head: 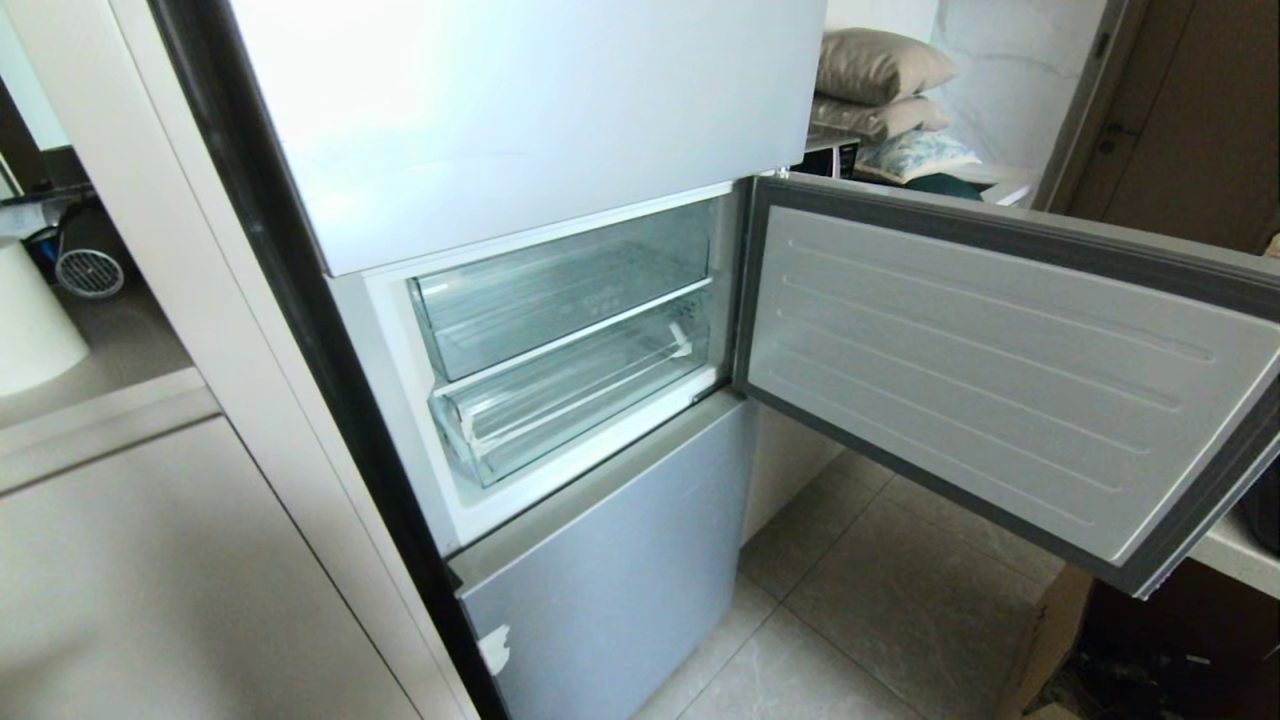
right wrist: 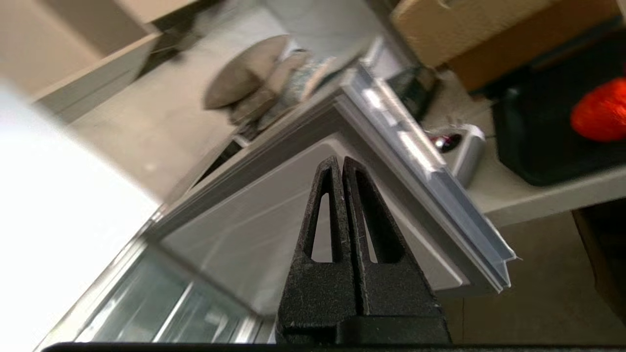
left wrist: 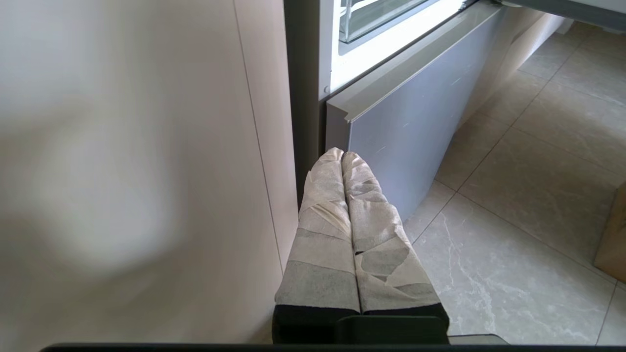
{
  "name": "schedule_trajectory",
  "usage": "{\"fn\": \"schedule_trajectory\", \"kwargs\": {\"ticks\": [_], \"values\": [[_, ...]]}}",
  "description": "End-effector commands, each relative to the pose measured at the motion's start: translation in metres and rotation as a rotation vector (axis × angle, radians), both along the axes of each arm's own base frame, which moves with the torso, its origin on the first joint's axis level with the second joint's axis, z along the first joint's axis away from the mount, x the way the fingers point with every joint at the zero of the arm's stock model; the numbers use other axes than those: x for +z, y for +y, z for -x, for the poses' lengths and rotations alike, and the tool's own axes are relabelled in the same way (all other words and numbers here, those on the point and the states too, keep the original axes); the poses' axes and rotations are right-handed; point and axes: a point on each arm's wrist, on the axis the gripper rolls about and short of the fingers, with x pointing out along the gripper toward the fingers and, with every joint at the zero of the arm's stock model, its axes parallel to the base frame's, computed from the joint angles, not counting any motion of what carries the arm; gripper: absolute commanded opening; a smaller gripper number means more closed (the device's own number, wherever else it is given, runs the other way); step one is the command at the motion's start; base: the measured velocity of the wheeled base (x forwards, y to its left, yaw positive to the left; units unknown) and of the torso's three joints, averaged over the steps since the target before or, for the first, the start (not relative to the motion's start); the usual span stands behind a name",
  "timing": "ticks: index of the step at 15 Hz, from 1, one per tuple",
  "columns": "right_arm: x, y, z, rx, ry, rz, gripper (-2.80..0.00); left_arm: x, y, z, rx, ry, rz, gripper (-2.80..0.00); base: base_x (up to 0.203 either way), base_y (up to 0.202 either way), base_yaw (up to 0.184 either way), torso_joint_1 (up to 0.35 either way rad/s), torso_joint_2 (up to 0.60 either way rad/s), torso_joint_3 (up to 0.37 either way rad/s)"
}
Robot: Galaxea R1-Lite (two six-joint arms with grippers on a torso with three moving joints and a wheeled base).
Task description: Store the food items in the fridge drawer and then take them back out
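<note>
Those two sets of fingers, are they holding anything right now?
No. The left gripper and right gripper are both shut on nothing; the orange-red food item lies on a black tray.

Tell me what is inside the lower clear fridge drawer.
Through the lower drawer's clear front, only bare plastic walls and ribs show; no food is visible inside. Its back corners are hidden by glare and by the upper drawer. The orange-red food item lies on a black tray outside.
</note>
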Motion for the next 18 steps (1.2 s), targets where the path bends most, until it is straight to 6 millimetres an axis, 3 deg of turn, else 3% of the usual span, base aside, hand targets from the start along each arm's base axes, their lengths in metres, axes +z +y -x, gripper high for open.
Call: {"fn": "schedule_trajectory", "kwargs": {"ticks": [1,7,10,12,15,18], "values": [[-0.014,-0.046,-0.038,-0.029,0.102,-0.139,-2.80,0.000,0.000,0.000,0.000,0.001,0.001,-2.80,0.000,0.000,0.000,0.000,0.00,0.000],[-0.049,-0.157,-0.108,0.023,0.142,-0.420,-2.80,0.000,0.000,0.000,0.000,0.003,0.000,-2.80,0.000,0.000,0.000,0.000,0.00,0.000],[-0.040,-0.214,-0.144,0.044,0.079,-0.402,-2.80,0.000,0.000,0.000,0.000,0.001,-0.001,-2.80,0.000,0.000,0.000,0.000,0.00,0.000],[-0.040,-0.241,-0.163,0.067,0.061,-0.392,-2.80,0.000,0.000,0.000,0.000,0.001,0.001,-2.80,0.000,0.000,0.000,0.000,0.00,0.000],[-0.047,-0.264,-0.189,0.234,0.087,-0.407,-2.80,0.000,0.000,0.000,0.000,0.001,-0.001,-2.80,0.000,0.000,0.000,0.000,0.00,0.000],[-0.048,-0.269,-0.212,0.430,0.130,-0.528,-2.80,0.000,0.000,0.000,0.000,0.001,0.000,-2.80,0.000,0.000,0.000,0.000,0.00,0.000]]}}
